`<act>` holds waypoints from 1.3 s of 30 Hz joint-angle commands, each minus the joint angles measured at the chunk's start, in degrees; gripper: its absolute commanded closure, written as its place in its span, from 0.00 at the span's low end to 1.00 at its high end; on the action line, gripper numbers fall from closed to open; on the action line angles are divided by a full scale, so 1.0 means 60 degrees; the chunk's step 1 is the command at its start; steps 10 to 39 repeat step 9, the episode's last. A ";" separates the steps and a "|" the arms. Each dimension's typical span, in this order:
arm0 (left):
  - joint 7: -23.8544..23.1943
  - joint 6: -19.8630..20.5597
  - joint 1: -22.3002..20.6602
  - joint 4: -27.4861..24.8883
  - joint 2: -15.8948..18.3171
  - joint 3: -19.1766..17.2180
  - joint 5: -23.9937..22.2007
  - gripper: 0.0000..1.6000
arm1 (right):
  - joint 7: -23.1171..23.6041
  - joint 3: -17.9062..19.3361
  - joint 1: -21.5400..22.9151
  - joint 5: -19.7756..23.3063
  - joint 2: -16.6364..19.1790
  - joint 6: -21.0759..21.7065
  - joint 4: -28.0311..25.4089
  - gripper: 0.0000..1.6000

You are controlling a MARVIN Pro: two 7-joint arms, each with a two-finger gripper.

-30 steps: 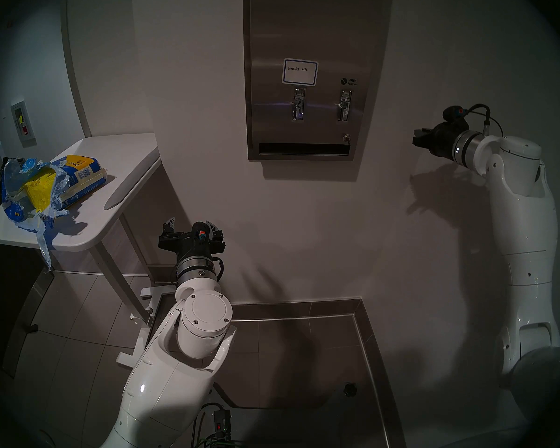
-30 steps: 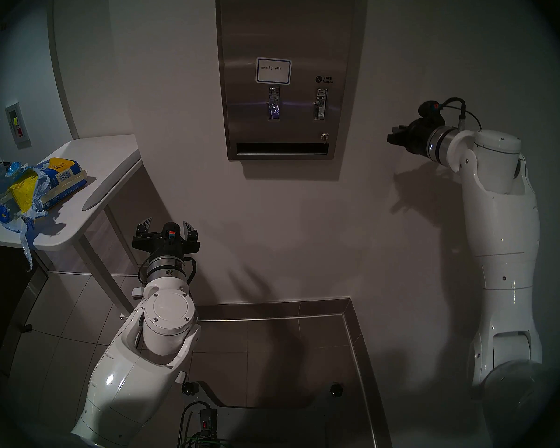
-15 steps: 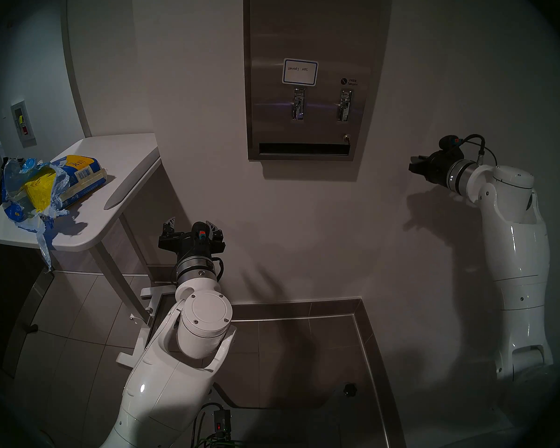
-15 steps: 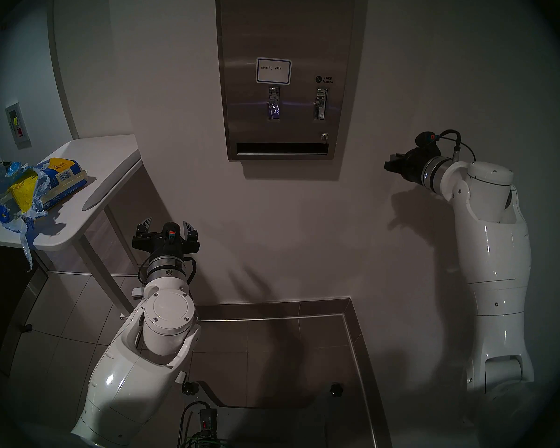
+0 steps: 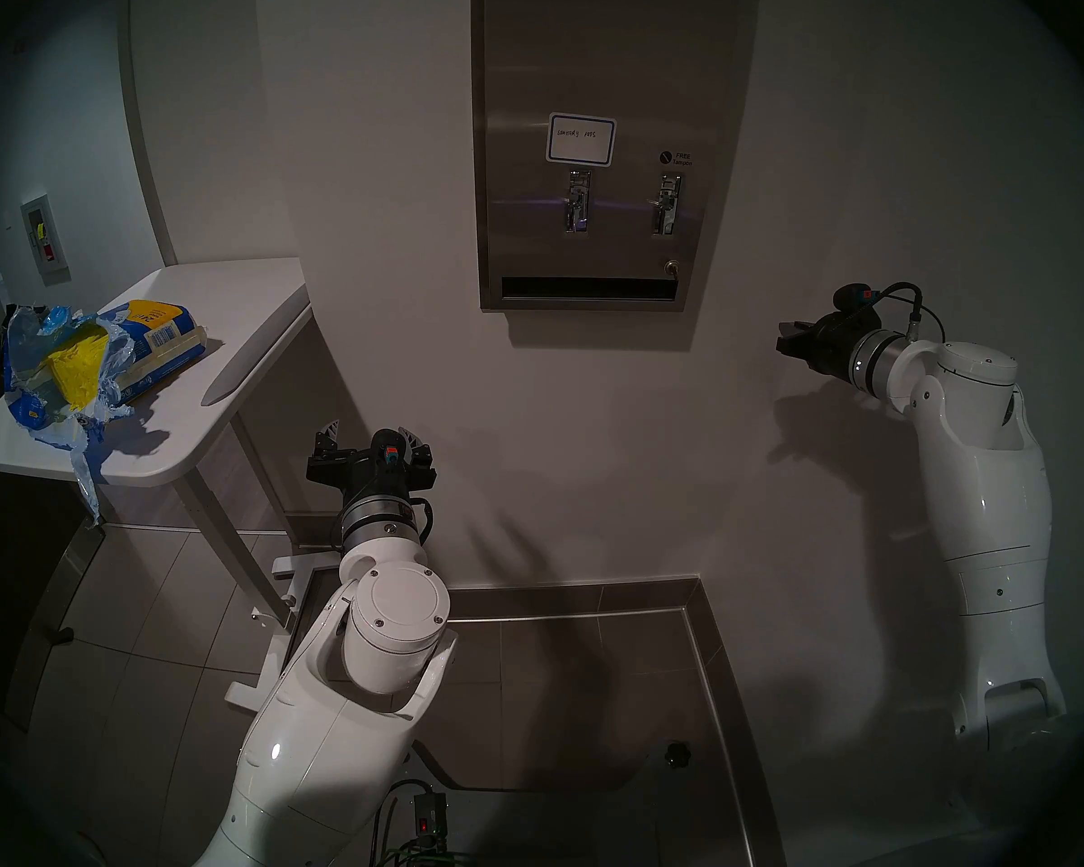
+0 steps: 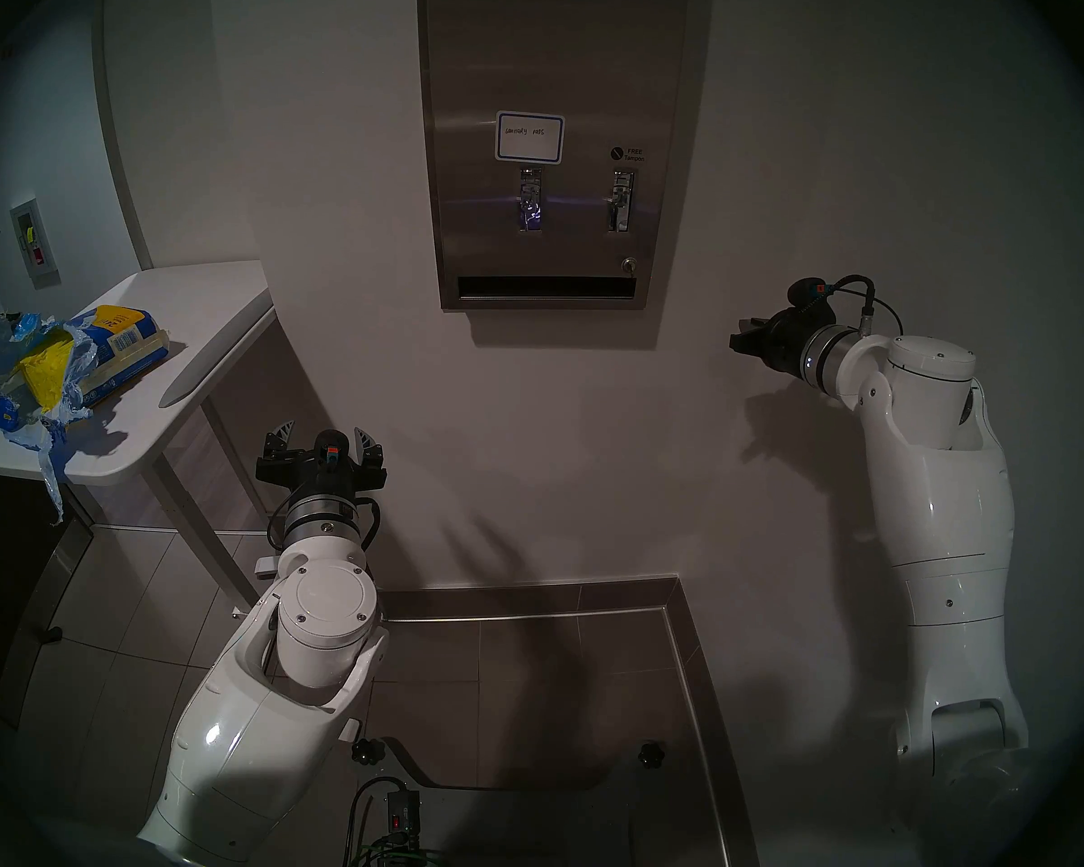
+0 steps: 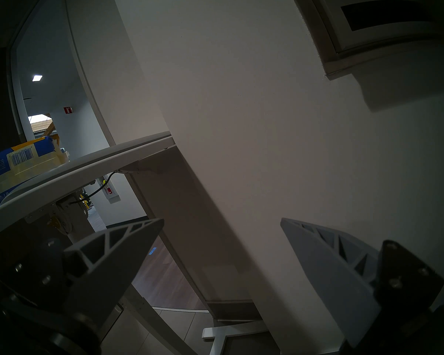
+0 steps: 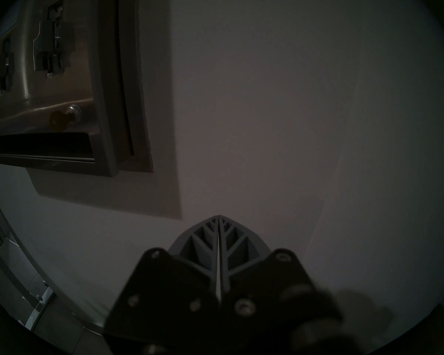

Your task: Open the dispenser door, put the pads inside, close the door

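Both grippers are carrying nothing: the right gripper is pressing its ribbed grey fingers flat together beside the dispenser door, apart from it, while the left gripper is spreading its fingers wide, facing bare wall below the white table. By my reading the task is only beginning: the brushed-steel door is sitting flush and closed, a key hanging in its small round lock. Soft yellow pads are lying inside a torn, crinkled blue plastic pack on the smooth table, untouched.
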 commanded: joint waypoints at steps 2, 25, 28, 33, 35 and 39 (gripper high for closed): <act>0.0008 -0.0118 -0.0242 -0.0274 -0.0025 -0.0023 0.0022 0.00 | -0.0052 0.0074 0.0332 -0.0087 0.0077 -0.0256 -0.0165 1.00; 0.0009 -0.0117 -0.0242 -0.0274 -0.0024 -0.0023 0.0021 0.00 | -0.0037 0.0079 0.0336 -0.0127 0.0059 -0.0267 -0.0161 1.00; 0.0009 -0.0117 -0.0242 -0.0274 -0.0024 -0.0023 0.0021 0.00 | -0.0037 0.0079 0.0336 -0.0127 0.0059 -0.0267 -0.0161 1.00; 0.0009 -0.0117 -0.0242 -0.0274 -0.0024 -0.0023 0.0021 0.00 | -0.0037 0.0079 0.0336 -0.0127 0.0059 -0.0267 -0.0161 1.00; 0.0009 -0.0117 -0.0242 -0.0274 -0.0024 -0.0023 0.0021 0.00 | -0.0037 0.0079 0.0336 -0.0127 0.0059 -0.0267 -0.0161 1.00; 0.0009 -0.0117 -0.0242 -0.0274 -0.0024 -0.0023 0.0021 0.00 | -0.0037 0.0079 0.0336 -0.0127 0.0059 -0.0267 -0.0161 1.00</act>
